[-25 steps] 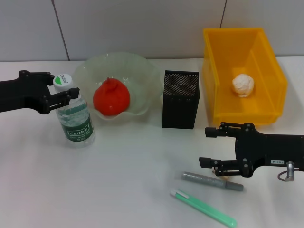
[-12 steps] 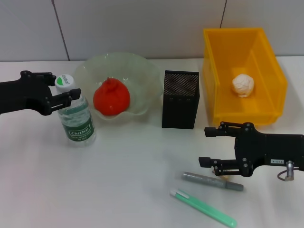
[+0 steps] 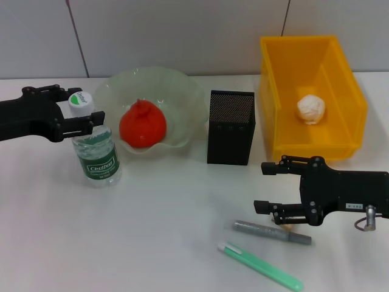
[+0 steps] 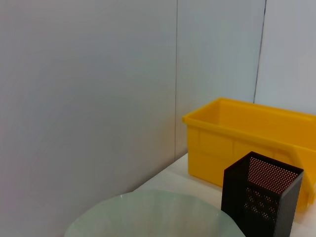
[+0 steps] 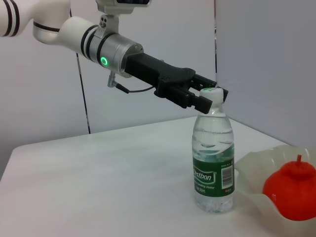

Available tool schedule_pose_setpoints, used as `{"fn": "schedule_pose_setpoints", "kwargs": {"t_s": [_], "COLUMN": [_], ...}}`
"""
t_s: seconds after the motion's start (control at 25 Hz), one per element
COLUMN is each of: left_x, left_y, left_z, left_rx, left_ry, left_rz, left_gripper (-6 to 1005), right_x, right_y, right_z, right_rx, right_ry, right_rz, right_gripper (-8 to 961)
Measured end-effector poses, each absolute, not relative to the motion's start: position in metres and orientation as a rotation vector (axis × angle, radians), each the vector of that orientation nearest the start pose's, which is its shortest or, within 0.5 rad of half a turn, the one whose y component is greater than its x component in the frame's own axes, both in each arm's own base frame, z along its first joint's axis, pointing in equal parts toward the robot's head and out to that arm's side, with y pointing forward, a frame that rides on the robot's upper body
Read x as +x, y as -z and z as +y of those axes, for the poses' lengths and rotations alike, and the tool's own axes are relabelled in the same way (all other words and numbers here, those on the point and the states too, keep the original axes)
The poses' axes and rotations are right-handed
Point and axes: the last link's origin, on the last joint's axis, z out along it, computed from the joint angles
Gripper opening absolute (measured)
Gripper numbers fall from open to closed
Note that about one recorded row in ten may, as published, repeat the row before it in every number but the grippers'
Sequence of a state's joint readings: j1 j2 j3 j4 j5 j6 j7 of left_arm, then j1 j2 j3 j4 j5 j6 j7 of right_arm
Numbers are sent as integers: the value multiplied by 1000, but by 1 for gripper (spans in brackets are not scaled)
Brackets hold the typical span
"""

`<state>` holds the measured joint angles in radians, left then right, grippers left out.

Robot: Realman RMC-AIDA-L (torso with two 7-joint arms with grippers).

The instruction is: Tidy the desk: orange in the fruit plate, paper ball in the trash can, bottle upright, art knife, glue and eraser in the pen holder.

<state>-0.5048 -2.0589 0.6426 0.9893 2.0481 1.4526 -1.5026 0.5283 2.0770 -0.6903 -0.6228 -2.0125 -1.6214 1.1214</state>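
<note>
The bottle [image 3: 95, 148] is seen standing upright on the tabletop [image 3: 152, 231], just beside the left rim of the fruit plate [image 3: 182, 91], with its white-and-green cap [image 3: 80, 102] between the fingers of the left hand [image 3: 76, 114]. In the right wrist view the left hand [image 5: 206, 96] is shown partly open at the bottle's [image 5: 213, 163] neck and cap — its fingers are around both sides. The orange [image 3: 142, 125] is held in the fruit plate, resting near the middle of the bowl; in the right wrist view it [image 5: 290, 187] is seen beside the bottle. The pen holder [image 3: 230, 128] is placed between the fruit plate and the trash can [image 3: 273, 121], and the paper ball [image 3: 310, 109] lies inside the trash can on its floor. The right hand [image 3: 265, 187] is held low over the tabletop in front of the trash can, its fingers spread apart and nothing gripped between them. Just under its lower finger a grey stick-shaped tool [image 3: 271, 232] is laid on the tabletop, and a green pen-like tool [image 3: 261, 266] lies nearer the front edge — which of these is the art knife or the glue cannot be told. A small tan object [image 3: 290, 227] is partly hidden beside the grey tool. In the left wrist view only the fruit plate's rim [image 4: 148, 202], the pen holder [image 4: 259, 195] and the trash can [image 4: 237, 138] are shown.
</note>
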Motion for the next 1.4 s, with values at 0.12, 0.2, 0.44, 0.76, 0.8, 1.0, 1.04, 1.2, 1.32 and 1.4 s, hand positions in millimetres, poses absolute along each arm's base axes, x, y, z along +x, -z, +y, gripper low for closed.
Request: {"fn": "schedule_pose_setpoints", "kwargs": {"t_s": [0.12,0.2,0.44,0.76,0.8,1.0,1.04,1.2,1.32,1.4], "left_x": [-263,-263,-264,-248,-244,-234,-233,-239,-252,-256], "left_y": [-78,-78,-81,-117,-123,-125,-120,-90,-63,-57], "left_z": [366,366,368,356,351,324,318,304,293,291], "left_rx": [-2484,-2483,-2452,-2423,-2439,-2581,-2621,-2720,-2761,-2772], "left_ry": [464,465,479,873,960,1190,1199,1153,1099,1078], "left_rz": [-482,-483,-509,-488,-482,-456,-455,-454,-434,-429], "left_gripper": [791,791,792,795,795,794,794,794,793,793], "right_x": [260,260,259,260,259,255,255,251,249,249], "right_y": [7,7,7,6,5,0,0,-3,-6,-7], "right_z": [318,318,318,318,318,321,321,322,323,324], "right_rx": [-2803,-2803,-2804,-2800,-2796,-2790,-2790,-2798,-2807,-2809], "right_ry": [-699,-699,-699,-706,-714,-749,-749,-784,-784,-781], "right_rz": [279,280,280,284,290,313,313,359,419,439], "right_gripper": [779,779,779,779,778,778,778,778,778,778]}}
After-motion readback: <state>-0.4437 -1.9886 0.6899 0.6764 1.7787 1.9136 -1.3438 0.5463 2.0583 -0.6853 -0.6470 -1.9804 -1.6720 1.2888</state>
